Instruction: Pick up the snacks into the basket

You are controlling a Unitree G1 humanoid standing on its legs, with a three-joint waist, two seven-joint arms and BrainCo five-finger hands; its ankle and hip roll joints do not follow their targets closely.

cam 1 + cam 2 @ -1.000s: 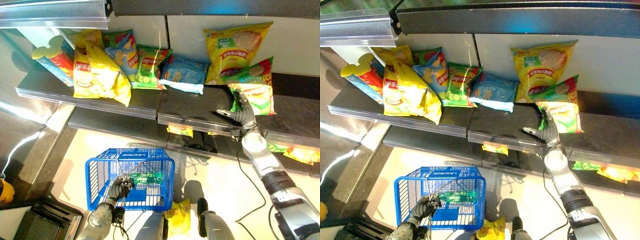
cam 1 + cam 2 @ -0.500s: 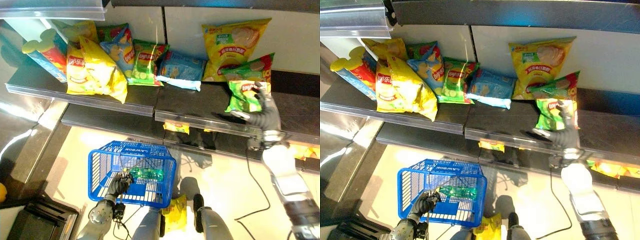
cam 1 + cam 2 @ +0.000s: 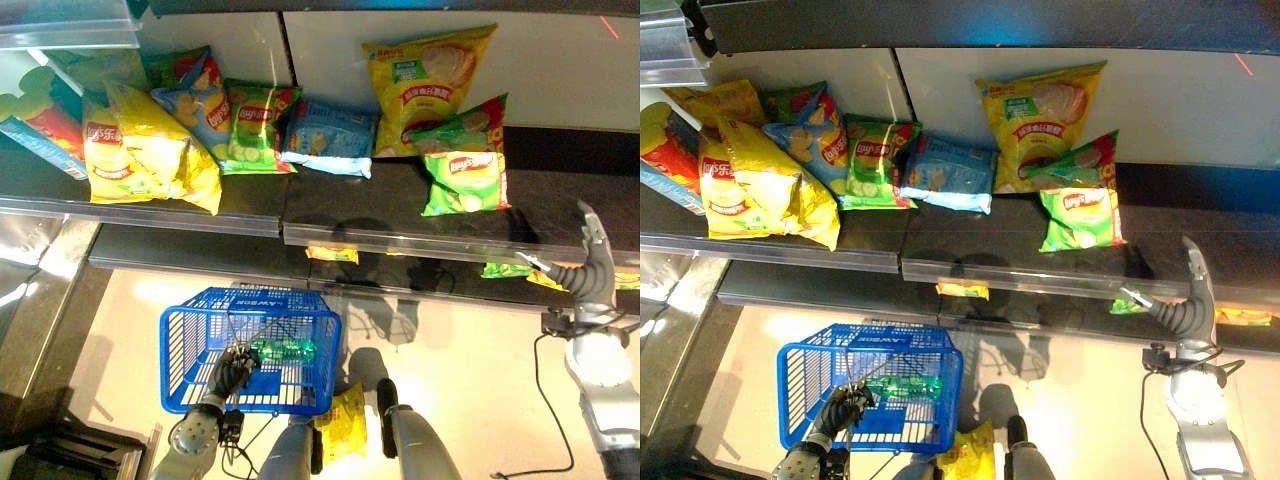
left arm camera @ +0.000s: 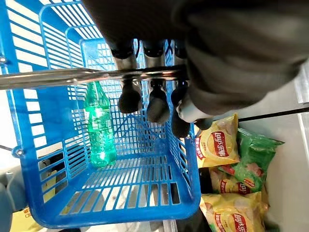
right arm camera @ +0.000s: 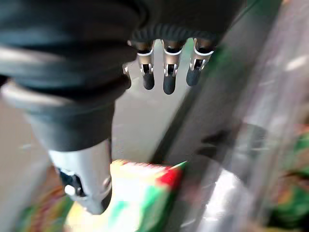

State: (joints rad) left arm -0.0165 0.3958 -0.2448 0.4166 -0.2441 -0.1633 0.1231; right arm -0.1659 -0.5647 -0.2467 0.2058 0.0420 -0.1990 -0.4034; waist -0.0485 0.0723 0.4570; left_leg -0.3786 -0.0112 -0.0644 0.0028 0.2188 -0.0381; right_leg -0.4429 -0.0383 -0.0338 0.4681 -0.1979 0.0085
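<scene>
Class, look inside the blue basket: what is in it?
A green plastic bottle lies on the floor of the blue basket. No snack bags show inside; the left hand covers part of the basket's interior.

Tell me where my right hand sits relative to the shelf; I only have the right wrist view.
Observer: The right hand hangs open in front of the shelf edge, off to the right of the green chip bag, touching nothing.
Operator: Where is the basket?
Observer: The blue basket is low on the robot's left, with the left hand curled round its handle.
Operator: Anything in it?
Observer: One green bottle; no snack bags inside.
</scene>
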